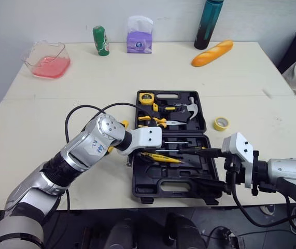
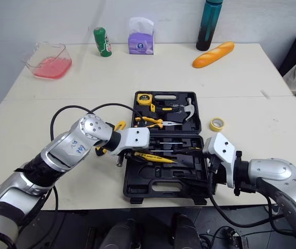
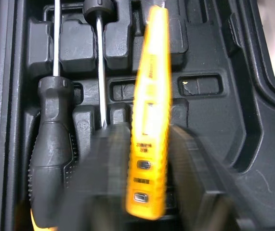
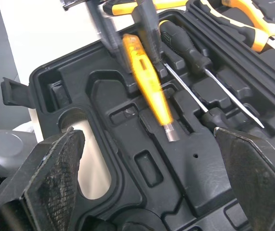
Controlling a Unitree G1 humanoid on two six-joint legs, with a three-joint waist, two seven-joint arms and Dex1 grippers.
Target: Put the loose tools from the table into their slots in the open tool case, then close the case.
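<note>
The black tool case [image 1: 143, 193] lies open near the table's front edge. Its far half holds a tape measure [image 1: 146, 98], pliers [image 1: 159, 122] and a hammer [image 1: 190, 107]. Two black screwdrivers [image 3: 50, 159] sit in slots of the near half. My left gripper [image 1: 146, 151] is opening around a yellow tester screwdriver [image 3: 148, 110], low over the near half, tip toward the right, beside the screwdrivers. My right gripper [image 1: 210, 167] stands open at the case's right front corner with nothing between its fingers [image 4: 55, 168]. A yellow-handled tool [image 2: 118, 126] lies left of the case, partly hidden by my left wrist.
A yellow tape roll [image 1: 221, 123] lies on the table right of the case. Along the far edge stand a pink-filled clear tub [image 1: 46, 59], a green can [image 1: 101, 40], a tissue pack [image 1: 139, 35], a dark bottle [image 1: 208, 23] and a bread roll [image 1: 212, 53].
</note>
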